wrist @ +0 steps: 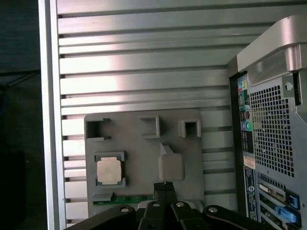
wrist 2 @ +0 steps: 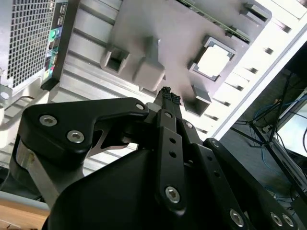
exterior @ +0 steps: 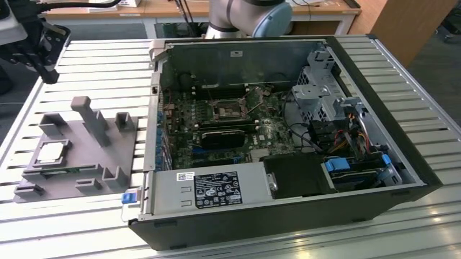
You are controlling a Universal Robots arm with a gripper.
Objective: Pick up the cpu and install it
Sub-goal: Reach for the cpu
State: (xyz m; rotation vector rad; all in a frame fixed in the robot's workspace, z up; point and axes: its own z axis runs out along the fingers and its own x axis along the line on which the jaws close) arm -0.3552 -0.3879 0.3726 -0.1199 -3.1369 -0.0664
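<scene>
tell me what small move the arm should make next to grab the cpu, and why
Probably slide the gripper across until it is above the cpu. In the first wrist view the cpu lies flat in its pocket on the grey tray, untouched, while the shut, empty gripper lines up with the raised block beside it instead.

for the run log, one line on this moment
phase: pre-grasp | pincer: shut, empty, clear of cpu | cpu: lying in grey tray pocket

Bright light shines on the metal desk (wrist: 144, 62), and its slats glare white near the grey tray (wrist: 139, 158). The chip (wrist 2: 212, 61) on the tray glows washed-out white. Inside the computer case (exterior: 238, 59) it is dim and full of shadows.
</scene>
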